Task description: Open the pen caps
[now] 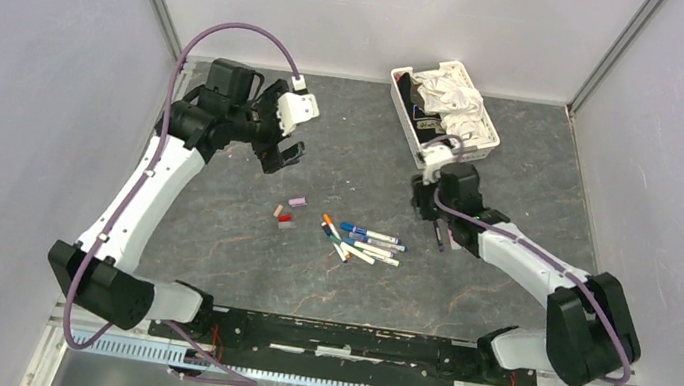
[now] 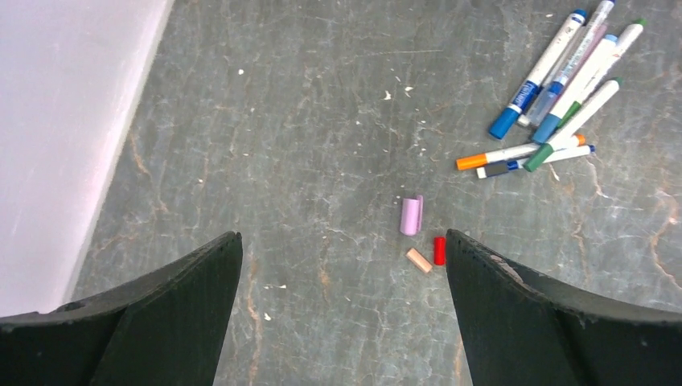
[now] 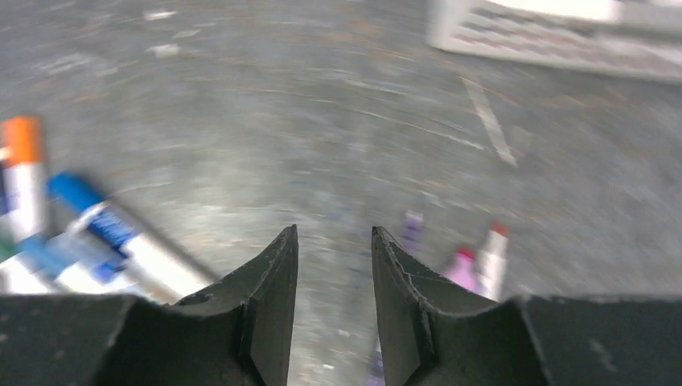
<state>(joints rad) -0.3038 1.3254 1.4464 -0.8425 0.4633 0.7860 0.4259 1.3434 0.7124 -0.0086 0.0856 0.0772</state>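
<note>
Roughly mid-frame, the pens (image 1: pixel 361 241) lie heaped, most apparently capped, just beside a few loose pen caps (image 1: pixel 287 214): by the look of it, most work remains. The right gripper (image 3: pixel 334 235) hovers narrowly parted, empty. The left gripper (image 2: pixel 342 237), upper left, gapes wide, empty. Beyond sits a basket (image 1: pixel 398 95) of cloth. Barrel labels are unreadable.

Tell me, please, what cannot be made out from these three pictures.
Right wrist view: motion blur smears the pens, and the left edge cuts them; caps unreadable.
Right wrist view: pink and white pieces half hidden behind the right gripper; unidentifiable.
Left wrist view: the top edge cuts off one pen's far end.
Top view: pens too small to count.
</note>
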